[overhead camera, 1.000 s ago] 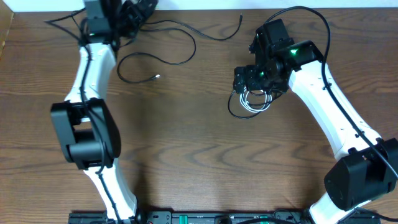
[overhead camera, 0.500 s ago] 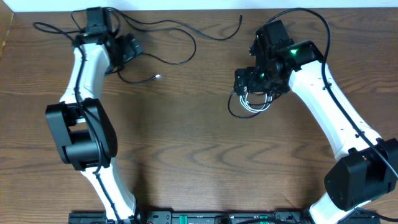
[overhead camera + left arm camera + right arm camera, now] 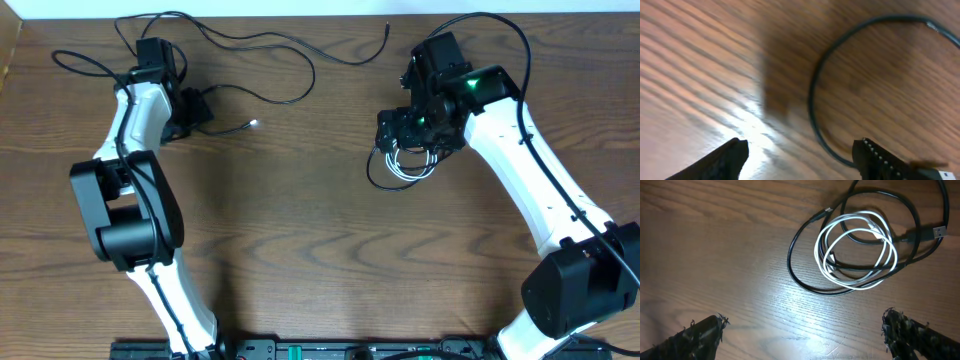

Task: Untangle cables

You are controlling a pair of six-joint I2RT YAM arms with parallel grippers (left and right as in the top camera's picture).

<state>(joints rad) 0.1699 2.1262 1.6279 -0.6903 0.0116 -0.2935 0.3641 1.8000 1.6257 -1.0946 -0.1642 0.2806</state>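
One long black cable [image 3: 300, 90] snakes along the back of the table, its small plug [image 3: 252, 124] lying near my left gripper [image 3: 195, 108]. In the left wrist view this cable [image 3: 812, 100] curves between the open, empty fingers of the left gripper [image 3: 800, 155]. A white cable [image 3: 405, 165] is coiled together with a second black cable [image 3: 372, 178] below my right gripper [image 3: 408, 143]. In the right wrist view the white coil [image 3: 855, 250] and black loop [image 3: 795, 270] lie ahead of the open, empty right gripper [image 3: 805, 330].
The wooden table [image 3: 300, 250] ends at a back edge near the top of the overhead view. Thick black arm cords [image 3: 500, 25] loop at the back left [image 3: 70, 58] and over the right arm. A USB plug [image 3: 939, 231] lies beside the coil.
My left gripper has moved from the back edge toward the front, down over the black cable's loop near its plug. The right arm and the coiled bundle have not moved.
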